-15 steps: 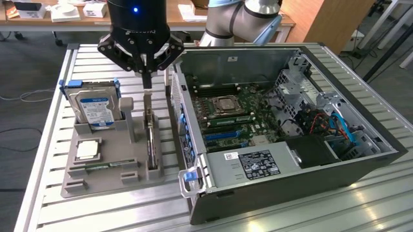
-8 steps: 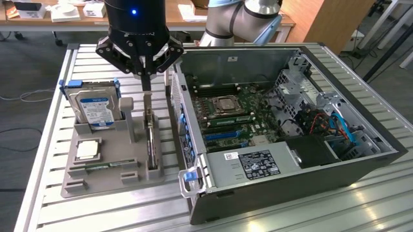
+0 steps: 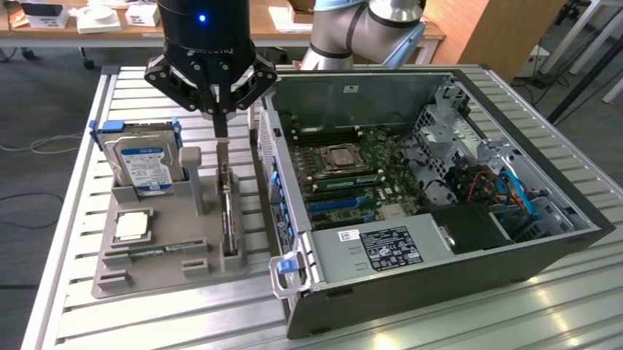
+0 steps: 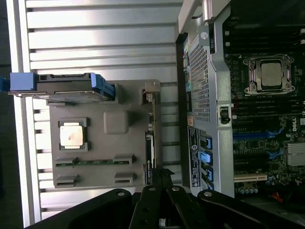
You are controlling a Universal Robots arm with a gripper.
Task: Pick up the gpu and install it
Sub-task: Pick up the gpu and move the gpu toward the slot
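Note:
The gpu (image 3: 229, 211) is a thin black card standing on edge in a slot of the grey holder (image 3: 146, 281), on the holder's side nearest the computer case. My gripper (image 3: 222, 135) hangs straight above the card's middle. Its two fingers are shut together on the card's top edge, and the card still sits in its slot. In the wrist view the gpu (image 4: 150, 129) runs as a narrow strip along the holder (image 4: 97, 152), ending at my gripper (image 4: 162, 177).
The open computer case (image 3: 438, 273) lies at the exterior view's right, with its motherboard (image 3: 351, 175) exposed. On the holder stand a silver hard drive (image 3: 144, 164), a processor chip (image 3: 131, 226) and a narrow green memory stick (image 3: 156, 250). All rests on a slatted metal table (image 3: 146, 321).

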